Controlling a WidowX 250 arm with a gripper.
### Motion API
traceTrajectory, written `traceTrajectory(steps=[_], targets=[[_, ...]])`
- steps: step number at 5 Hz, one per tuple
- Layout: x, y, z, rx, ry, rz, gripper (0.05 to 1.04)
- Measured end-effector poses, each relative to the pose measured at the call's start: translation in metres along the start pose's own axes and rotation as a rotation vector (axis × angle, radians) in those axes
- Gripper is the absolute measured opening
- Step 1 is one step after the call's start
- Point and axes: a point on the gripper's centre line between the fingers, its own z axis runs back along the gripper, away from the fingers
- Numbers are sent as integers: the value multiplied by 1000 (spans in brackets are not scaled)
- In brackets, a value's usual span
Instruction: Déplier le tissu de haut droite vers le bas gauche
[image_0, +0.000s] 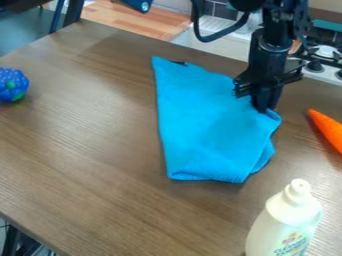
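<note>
Cloth (200, 125) lies folded, bright blue and slightly rumpled.

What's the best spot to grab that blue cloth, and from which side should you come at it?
Probably the corner at the picture's right, coming from above. The blue cloth bunches up there, right by the gripper, so there is a ridge to pinch; most of the rest lies fairly flat on the table, offering less to hold.
</note>
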Motion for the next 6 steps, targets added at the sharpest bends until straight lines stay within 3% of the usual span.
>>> traceTrajectory(steps=[1, 2, 3, 5, 6], targets=[[3, 4, 4, -5, 59, 13, 49], [12, 7, 15, -50, 139, 34, 49], [30, 13, 48, -147, 186, 68, 49], [48, 58, 73, -220, 236, 29, 49], [54, 85, 75, -209, 244, 14, 49]])
